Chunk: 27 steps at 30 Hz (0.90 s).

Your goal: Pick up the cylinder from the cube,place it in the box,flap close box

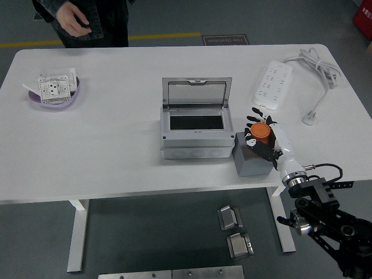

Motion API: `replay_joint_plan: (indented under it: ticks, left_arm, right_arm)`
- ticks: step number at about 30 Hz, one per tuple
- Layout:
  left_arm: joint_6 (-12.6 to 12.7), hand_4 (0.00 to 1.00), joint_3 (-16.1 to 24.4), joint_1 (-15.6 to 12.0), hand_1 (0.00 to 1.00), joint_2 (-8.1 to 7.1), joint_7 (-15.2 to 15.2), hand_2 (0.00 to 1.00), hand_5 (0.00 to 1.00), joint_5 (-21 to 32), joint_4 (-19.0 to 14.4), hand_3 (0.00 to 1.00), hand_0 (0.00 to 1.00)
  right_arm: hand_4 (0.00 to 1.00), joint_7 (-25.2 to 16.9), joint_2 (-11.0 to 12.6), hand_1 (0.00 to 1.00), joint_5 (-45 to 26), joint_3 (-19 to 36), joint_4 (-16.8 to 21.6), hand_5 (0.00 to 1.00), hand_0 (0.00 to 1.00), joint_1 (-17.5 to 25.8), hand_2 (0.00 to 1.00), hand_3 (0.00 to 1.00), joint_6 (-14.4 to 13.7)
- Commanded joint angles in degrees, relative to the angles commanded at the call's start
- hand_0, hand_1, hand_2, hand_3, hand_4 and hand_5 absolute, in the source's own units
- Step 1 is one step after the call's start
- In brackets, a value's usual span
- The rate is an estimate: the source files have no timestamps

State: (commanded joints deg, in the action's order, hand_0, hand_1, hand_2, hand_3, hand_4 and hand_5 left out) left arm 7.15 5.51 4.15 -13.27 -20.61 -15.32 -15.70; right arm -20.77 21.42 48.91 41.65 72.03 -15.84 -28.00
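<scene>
The right hand (263, 136) was closing around the orange cylinder (261, 131), which sat on the grey cube (251, 161) beside the open box (196, 128). A weak grasp could let it slip during lifting.

White table (116, 151) with box (196, 121), cube (251, 160)

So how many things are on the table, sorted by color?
Orange: 1, the cylinder
Grey: 2, the box and the cube
White: 1, the power strip
Purple: 1, the bowl
Total: 5
</scene>
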Motion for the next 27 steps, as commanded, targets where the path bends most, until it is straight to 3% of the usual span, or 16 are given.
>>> replay_joint_plan:
  ticks: [1, 6, 7, 12, 19, 24, 25, 27]
  left_arm:
    - [0.0, 0.622, 0.0, 0.0, 0.704, 0.0, 0.0, 0.666, 0.384, 0.0, 0.0, 0.687, 0.709]
    - [0.0, 0.622, -0.1, -0.1, 0.704, 0.05, 0.1, 0.666, 0.384, 0.1, 0.0, 0.687, 0.709]
    - [0.0, 0.62, -0.1, -0.1, 0.704, 0.07, 0.1, 0.666, 0.384, 0.2, 0.0, 0.687, 0.71]
    - [0.1, 0.62, -0.5, -0.2, 0.704, 0.14, 0.1, 0.666, 0.384, 0.4, 0.0, 0.687, 0.71]
    - [0.2, 0.619, -0.8, -0.3, 0.702, 0.16, 0.0, 0.666, 0.38, 0.3, 0.1, 0.686, 0.709]
    - [0.3, 0.619, -1.1, -0.3, 0.702, 0.14, 0.0, 0.666, 0.38, 0.5, 0.2, 0.686, 0.709]
    - [0.3, 0.621, -1.2, -0.3, 0.703, 0.14, 0.0, 0.664, 0.372, 0.6, 0.2, 0.683, 0.708]
    - [0.3, 0.621, -1.4, -0.3, 0.703, 0.12, 0.0, 0.664, 0.372, 0.7, 0.2, 0.683, 0.708]
  right_arm:
    - [0.002, 0.0, 0.0, 0.553, 0.1, 0.0, 0.0, 0.002, 0.591, 0.0, 0.545, 0.433, -0.1]
    - [0.002, 0.1, 0.0, 0.553, 0.6, 0.3, 0.2, 0.002, 0.591, -0.3, 0.545, 0.433, -0.5]
    - [0.002, 0.1, -0.1, 0.556, 0.7, 0.4, 0.3, 0.002, 0.606, -0.3, 0.542, 0.346, -0.6]
    - [0.002, 0.1, -0.1, 0.556, 1.1, 0.9, 0.5, 0.002, 0.606, -0.9, 0.542, 0.346, -0.7]
    - [0.002, 3.8, -0.1, 0.565, 6.6, 0.4, 0.1, 0.002, 0.635, -2.6, 0.553, 0.347, 2.0]
    - [0.002, 5.0, 0.1, 0.565, 9.6, -0.6, 0.8, 0.002, 0.635, -4.4, 0.553, 0.347, 0.8]
    - [0.002, 5.0, 0.1, 0.641, 9.8, -0.8, 1.0, 0.002, 0.751, -4.8, 0.599, 0.358, 0.6]
    - [0.002, 5.1, 0.3, 0.641, 10.3, -1.3, 1.1, 0.002, 0.751, -5.7, 0.599, 0.358, 0.1]
